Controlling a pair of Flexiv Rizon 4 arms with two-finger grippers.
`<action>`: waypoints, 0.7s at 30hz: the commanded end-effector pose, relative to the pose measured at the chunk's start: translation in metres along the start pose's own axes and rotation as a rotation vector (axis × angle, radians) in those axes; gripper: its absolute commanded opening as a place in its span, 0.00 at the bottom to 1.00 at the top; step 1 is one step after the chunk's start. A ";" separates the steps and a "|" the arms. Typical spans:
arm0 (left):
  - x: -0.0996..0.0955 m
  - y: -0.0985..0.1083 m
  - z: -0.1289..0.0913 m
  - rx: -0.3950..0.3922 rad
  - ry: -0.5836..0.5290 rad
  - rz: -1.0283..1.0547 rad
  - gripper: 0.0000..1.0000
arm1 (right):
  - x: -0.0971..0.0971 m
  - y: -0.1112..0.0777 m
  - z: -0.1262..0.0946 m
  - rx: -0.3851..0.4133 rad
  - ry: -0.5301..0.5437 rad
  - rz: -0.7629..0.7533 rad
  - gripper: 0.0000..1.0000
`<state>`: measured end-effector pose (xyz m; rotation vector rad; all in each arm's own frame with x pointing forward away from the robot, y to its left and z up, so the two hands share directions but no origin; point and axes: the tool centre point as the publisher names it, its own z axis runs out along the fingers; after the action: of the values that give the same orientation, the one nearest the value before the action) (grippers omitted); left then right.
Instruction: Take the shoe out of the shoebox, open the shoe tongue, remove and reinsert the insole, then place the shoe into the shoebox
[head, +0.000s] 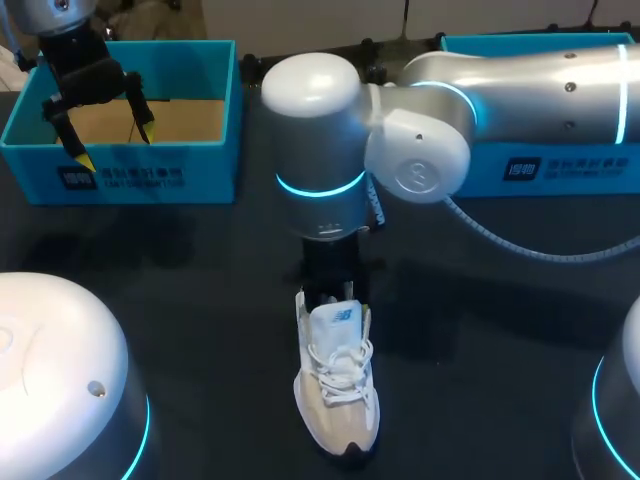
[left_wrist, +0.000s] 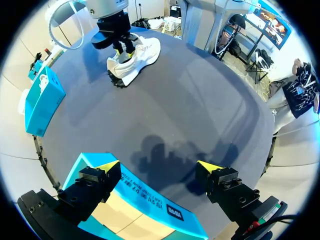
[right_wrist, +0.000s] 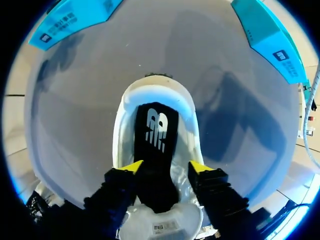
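From above, my left gripper (head: 115, 148) hung over the open blue shoebox (head: 120, 175) at the table's far left, spread wide and holding nothing. My right arm (head: 500, 110) came in from the right and reached to the middle, where my right gripper (head: 335, 285) pointed down at the heel end of the white shoe (head: 340, 400). The shoe stood on its sole on the dark table (head: 200, 300), out of the shoebox and well apart from it, toe toward the near edge. A second blue box (head: 560, 170) sat at the far right.

Through my left wrist camera, my left gripper (left_wrist: 159, 166) was wide open above the shoebox's (left_wrist: 150, 202) wall, nothing between its tips. Far ahead, the shoe (left_wrist: 142, 55) rested on the table with my right gripper (left_wrist: 120, 45) down on it.

Through my right wrist camera, my right gripper (right_wrist: 165, 167) was down at the shoe's (right_wrist: 125, 130) mouth. The black insole (right_wrist: 156, 135) lay inside the shoe just ahead of the gripper, and the white tongue (right_wrist: 162, 225) was folded back under it. It was not gripping the insole.
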<state>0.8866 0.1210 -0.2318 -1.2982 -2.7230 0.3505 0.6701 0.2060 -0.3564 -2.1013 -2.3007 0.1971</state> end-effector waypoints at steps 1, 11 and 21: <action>0.000 0.000 0.000 -0.002 0.002 0.000 1.00 | 0.004 0.000 -0.001 0.004 -0.010 -0.003 1.00; 0.000 0.000 0.000 -0.002 0.002 0.000 1.00 | 0.012 -0.007 -0.004 0.012 -0.027 0.010 1.00; 0.000 0.000 0.000 -0.002 0.002 0.000 1.00 | 0.018 -0.019 -0.012 0.002 -0.046 0.040 1.00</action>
<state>0.8866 0.1210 -0.2318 -1.2982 -2.7230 0.3505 0.6542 0.2198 -0.3442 -2.1559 -2.2827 0.2435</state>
